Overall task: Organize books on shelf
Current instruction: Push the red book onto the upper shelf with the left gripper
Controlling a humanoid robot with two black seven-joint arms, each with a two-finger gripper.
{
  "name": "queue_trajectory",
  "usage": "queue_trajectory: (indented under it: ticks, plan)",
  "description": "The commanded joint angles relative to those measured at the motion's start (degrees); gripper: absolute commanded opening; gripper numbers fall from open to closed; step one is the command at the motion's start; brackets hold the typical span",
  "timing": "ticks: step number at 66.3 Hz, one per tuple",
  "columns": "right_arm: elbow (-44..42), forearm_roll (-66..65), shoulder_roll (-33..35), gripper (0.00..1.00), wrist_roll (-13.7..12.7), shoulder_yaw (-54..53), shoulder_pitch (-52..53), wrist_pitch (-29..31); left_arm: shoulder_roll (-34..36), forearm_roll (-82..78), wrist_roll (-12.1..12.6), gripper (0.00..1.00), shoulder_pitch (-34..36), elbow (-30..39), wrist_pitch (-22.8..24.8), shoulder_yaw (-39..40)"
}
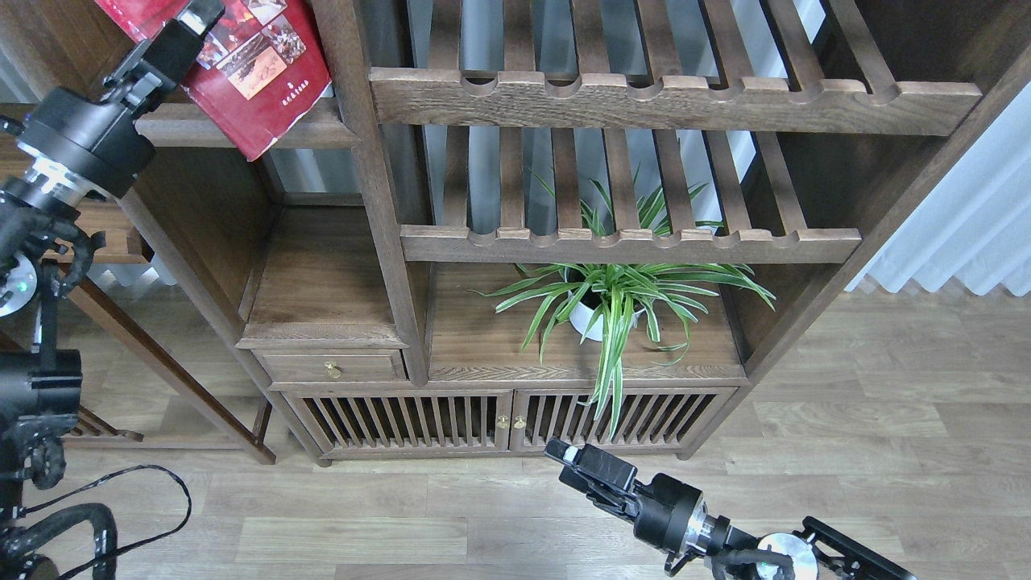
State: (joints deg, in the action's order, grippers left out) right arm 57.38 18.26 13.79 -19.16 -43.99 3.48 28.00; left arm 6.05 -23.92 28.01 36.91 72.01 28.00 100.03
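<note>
Nearest, low over the pale wood-plank floor (846, 419), the right tool (573, 461) points toward the cabinet; whether its black fingers are parted cannot be told. Beyond stands a green spider plant in a white pot (610, 300). Farthest, top left, the left tool (197, 18) is clamped on the dark red paperback with small photos (266, 89), which overlaps the front edge of the dark-brown wooden shelf (310, 133).

one dark red book (258, 89), one potted plant (612, 294), two slatted racks (668, 101), two grippers (197, 16).
</note>
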Motion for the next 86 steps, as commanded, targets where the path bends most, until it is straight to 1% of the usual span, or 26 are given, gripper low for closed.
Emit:
queue_trajectory:
  ticks: [1,13,40,53,58,86]
  plan:
    - [0.0,0.0,-0.1,0.99,0.0,0.0,-0.1,0.0,0.1,-0.3,0.0,0.05,2.4,-1.6,0.0,0.0]
    - [0.0,0.0,-0.1,0.99,0.0,0.0,0.0,0.0,0.2,-0.7,0.0,0.05,7.0,-3.5,0.0,0.1]
    - [0.0,0.0,-0.4,0.99,0.0,0.1,-0.1,0.0,1.9,-0.7,0.0,0.05,13.5,-4.9,0.0,-0.2]
    - [0.0,-0.1,-0.8,0.99,0.0,0.1,-0.1,0.0,4.1,-0.6,0.0,0.05,13.9,-6.4,0.0,-0.2]
    - [0.0,0.0,-0.8,0.99,0.0,0.2,-0.1,0.0,6.1,-0.6,0.0,0.05,13.8,-7.5,0.0,-0.3]
    - [0.1,0.0,-0.9,0.99,0.0,0.2,-0.1,0.0,9.6,-2.2,0.0,0.05,13.0,-12.2,0.0,-1.2]
